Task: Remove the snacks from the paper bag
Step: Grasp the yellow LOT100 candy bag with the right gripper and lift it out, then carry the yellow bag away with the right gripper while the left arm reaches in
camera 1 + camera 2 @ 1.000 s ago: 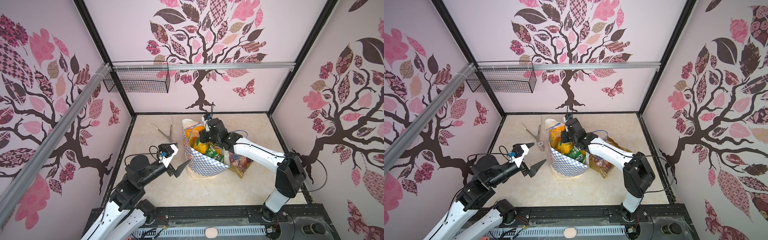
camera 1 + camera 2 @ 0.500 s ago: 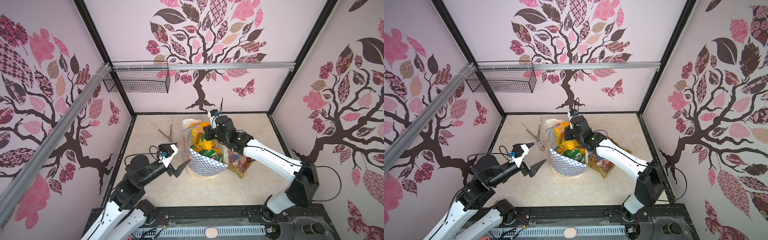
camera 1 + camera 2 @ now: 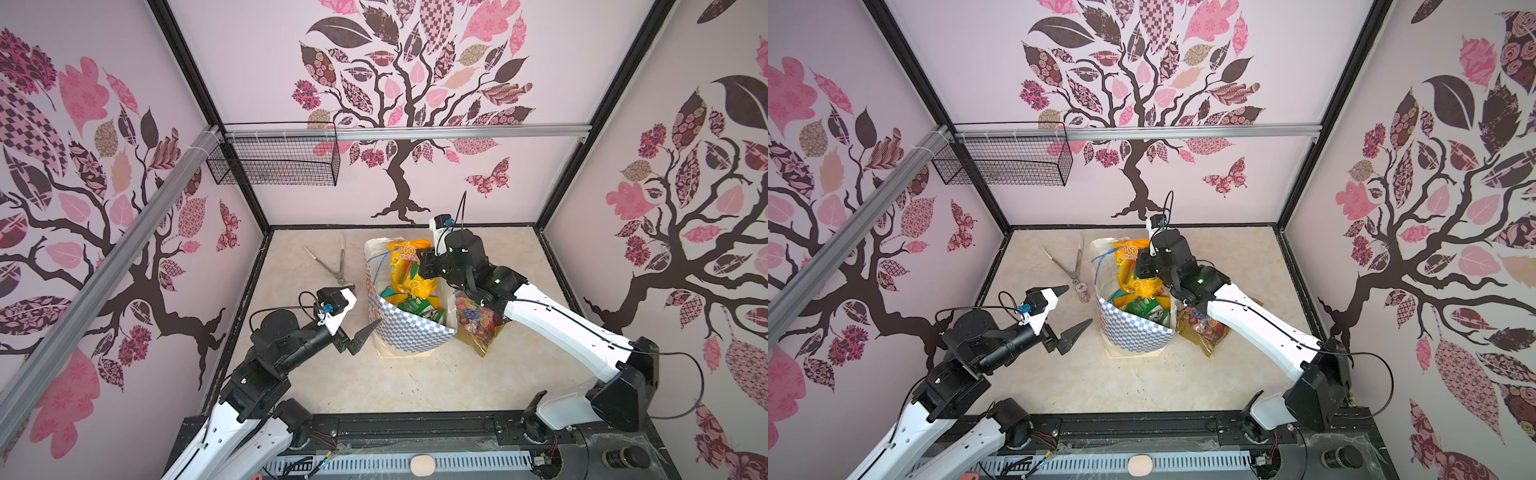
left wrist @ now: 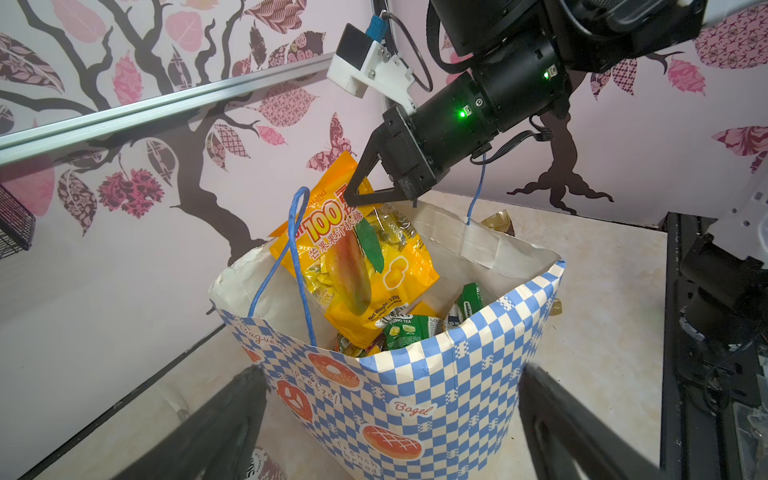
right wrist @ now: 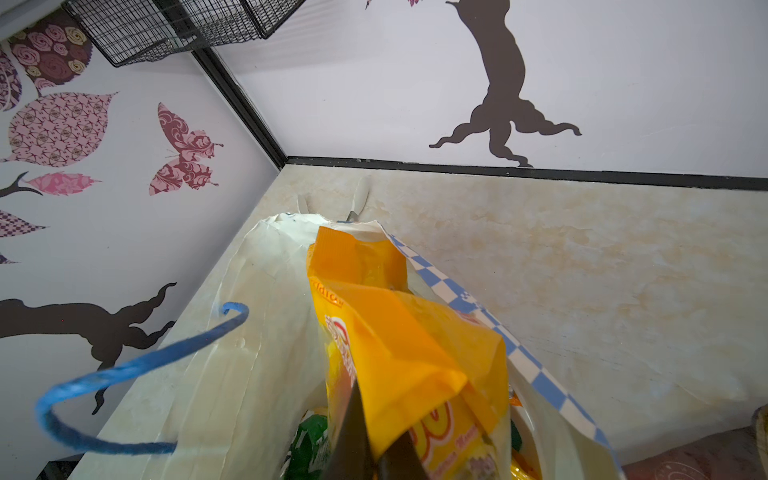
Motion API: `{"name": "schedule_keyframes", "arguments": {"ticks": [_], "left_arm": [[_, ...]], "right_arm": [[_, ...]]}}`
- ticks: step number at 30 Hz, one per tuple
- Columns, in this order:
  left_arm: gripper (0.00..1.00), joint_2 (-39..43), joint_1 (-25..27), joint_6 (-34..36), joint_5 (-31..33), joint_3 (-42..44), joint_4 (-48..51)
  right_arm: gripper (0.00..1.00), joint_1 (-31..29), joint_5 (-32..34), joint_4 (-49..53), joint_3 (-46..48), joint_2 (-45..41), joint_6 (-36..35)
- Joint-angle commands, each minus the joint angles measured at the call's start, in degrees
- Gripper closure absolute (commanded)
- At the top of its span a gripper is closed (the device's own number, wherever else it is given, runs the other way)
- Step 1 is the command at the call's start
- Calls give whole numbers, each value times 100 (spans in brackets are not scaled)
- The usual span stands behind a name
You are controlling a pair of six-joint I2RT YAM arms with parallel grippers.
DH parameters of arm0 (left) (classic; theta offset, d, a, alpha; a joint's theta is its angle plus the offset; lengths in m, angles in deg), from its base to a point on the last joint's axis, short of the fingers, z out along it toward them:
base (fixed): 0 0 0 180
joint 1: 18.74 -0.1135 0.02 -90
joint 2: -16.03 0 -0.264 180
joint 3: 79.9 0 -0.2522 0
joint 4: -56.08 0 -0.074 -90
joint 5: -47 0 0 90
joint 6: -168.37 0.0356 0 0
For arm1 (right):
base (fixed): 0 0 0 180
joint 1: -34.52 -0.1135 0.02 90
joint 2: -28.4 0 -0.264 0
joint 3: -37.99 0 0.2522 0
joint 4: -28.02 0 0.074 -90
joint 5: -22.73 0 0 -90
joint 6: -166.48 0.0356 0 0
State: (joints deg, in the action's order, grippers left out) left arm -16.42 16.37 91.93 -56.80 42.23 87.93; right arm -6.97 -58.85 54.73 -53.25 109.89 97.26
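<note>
the right gripper is pinched shut on the top edge of the yellow-orange packet, which hangs about half out of the paper bag with its lower end down among the green packets inside. the bag stands upright near the middle of the table, and a gold-red packet lies on the table just beside it, under the right arm. what worries me is the grip: it's only a nip on a thin, glossy seam, and the packet looks full, so i reckon it could slide out of the jaws and drop back in, or land on the rim and knock the bag over. nothing steadies the bag either. the left gripper hangs just beside it with its jaws wide apart, holding nothing and not touching the paper, so if the packet rubs the inner wall on the way up, the light bag may lift or tip with it. the blue cord handle loops right in front of the packet, and i can't tell whether the packet is clear of it; a snag there would drag the whole bag along. a green packet could also ride up and spill.
</note>
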Motion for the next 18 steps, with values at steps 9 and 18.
{"name": "schedule_keyframes", "arguments": {"ticks": [9, 18], "left_arm": [[4, 38, -20, 14, -149, 105, -84], [5, 51, -15, -28, -264, 75, -68]], "right_arm": [[100, 11, -16, -179, -998, -959, 269], [100, 96, 908, 138, -1638, -1059, -477]]}}
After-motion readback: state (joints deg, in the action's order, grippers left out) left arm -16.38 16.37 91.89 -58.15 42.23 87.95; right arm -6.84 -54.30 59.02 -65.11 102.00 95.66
